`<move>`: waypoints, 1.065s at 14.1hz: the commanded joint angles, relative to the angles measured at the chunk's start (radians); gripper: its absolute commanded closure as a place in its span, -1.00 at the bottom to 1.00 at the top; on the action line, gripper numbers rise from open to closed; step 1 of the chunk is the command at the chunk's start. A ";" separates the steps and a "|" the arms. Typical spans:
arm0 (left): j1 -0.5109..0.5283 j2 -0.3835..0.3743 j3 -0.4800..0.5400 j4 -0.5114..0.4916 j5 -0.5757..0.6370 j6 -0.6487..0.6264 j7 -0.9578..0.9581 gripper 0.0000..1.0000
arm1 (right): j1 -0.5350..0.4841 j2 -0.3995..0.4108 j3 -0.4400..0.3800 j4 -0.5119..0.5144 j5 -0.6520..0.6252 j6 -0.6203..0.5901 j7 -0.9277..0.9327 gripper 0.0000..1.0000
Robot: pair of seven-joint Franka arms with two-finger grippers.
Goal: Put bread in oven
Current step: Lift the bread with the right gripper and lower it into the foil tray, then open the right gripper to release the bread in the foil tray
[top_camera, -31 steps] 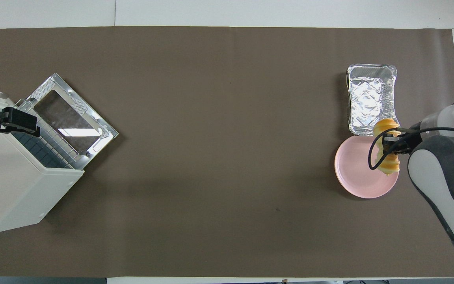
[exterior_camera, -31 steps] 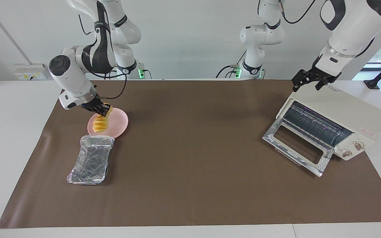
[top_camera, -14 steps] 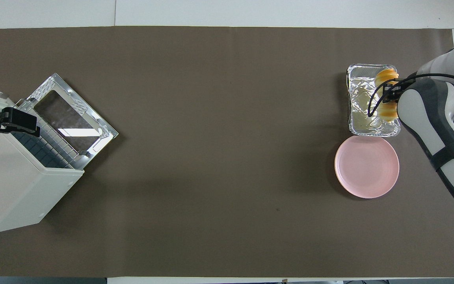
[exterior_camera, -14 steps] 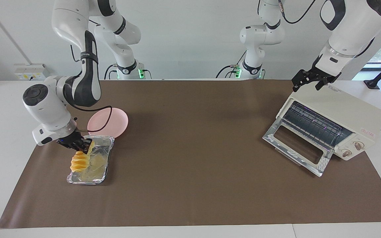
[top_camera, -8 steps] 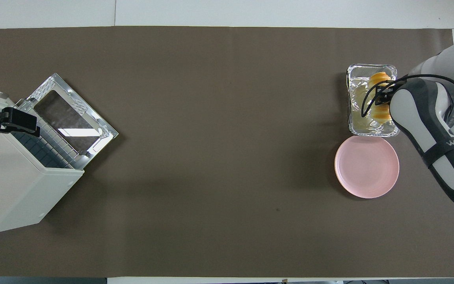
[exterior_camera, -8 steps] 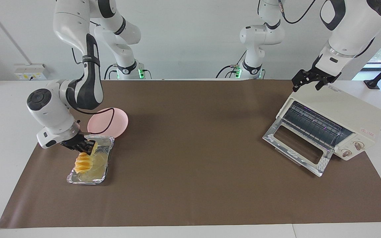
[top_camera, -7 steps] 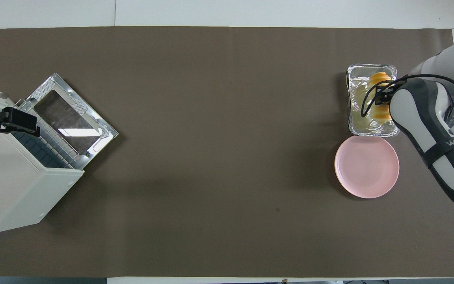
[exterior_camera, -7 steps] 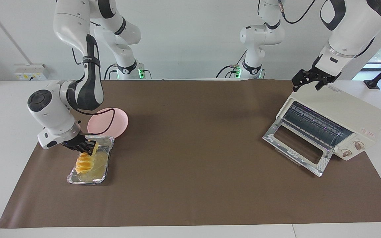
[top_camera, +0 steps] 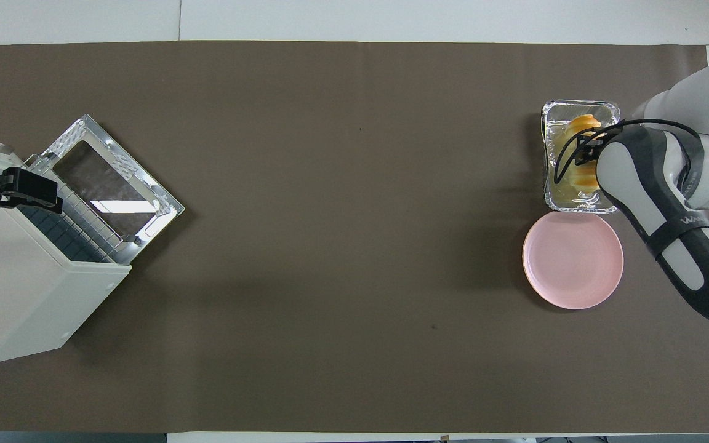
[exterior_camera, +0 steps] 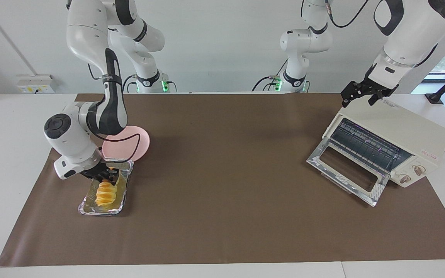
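Observation:
The bread (exterior_camera: pixel 105 194), a golden twisted loaf, is down inside the crinkled foil tray (exterior_camera: pixel 90 211) at the right arm's end of the table. My right gripper (exterior_camera: pixel 108 178) is opening on the end of the loaf nearer the robots. In the overhead view the bread (top_camera: pixel 578 130) shows in the tray (top_camera: pixel 547 157) under the right gripper (top_camera: pixel 588 151). The cream-white oven (exterior_camera: pixel 400 129) stands at the left arm's end, its glass door (exterior_camera: pixel 348 172) folded down open. My left gripper (exterior_camera: pixel 362 95) waits open over the oven's top (top_camera: pixel 16 289).
A round pink plate (exterior_camera: pixel 139 142) lies bare beside the foil tray, nearer to the robots; it also shows in the overhead view (top_camera: pixel 573 258). A brown mat (exterior_camera: pixel 226 185) covers the table between tray and oven.
My right gripper carried the bread from over the pink plate to the foil tray and lowered it into the tray. The left arm has not moved.

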 commanded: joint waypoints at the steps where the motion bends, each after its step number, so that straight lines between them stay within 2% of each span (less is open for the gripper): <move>1: 0.007 -0.018 -0.002 -0.007 -0.009 -0.008 0.002 -1.00 | -0.017 -0.014 0.001 0.003 0.004 -0.025 -0.002 -1.00; 6: 0.007 -0.018 -0.003 -0.007 -0.009 -0.008 0.004 -1.00 | -0.040 -0.014 -0.004 0.096 -0.005 -0.109 -0.053 -1.00; 12: 0.007 -0.018 -0.002 -0.007 -0.009 -0.008 0.004 -1.00 | -0.100 0.017 -0.002 0.061 0.007 -0.028 -0.145 -1.00; 14: 0.007 -0.018 -0.003 -0.007 -0.009 -0.008 0.004 -1.00 | -0.103 0.015 -0.002 0.012 0.010 0.021 -0.145 -0.88; 15: 0.007 -0.018 -0.002 -0.007 -0.009 -0.008 0.002 -1.00 | -0.106 0.014 -0.001 -0.003 0.013 0.029 -0.146 -0.69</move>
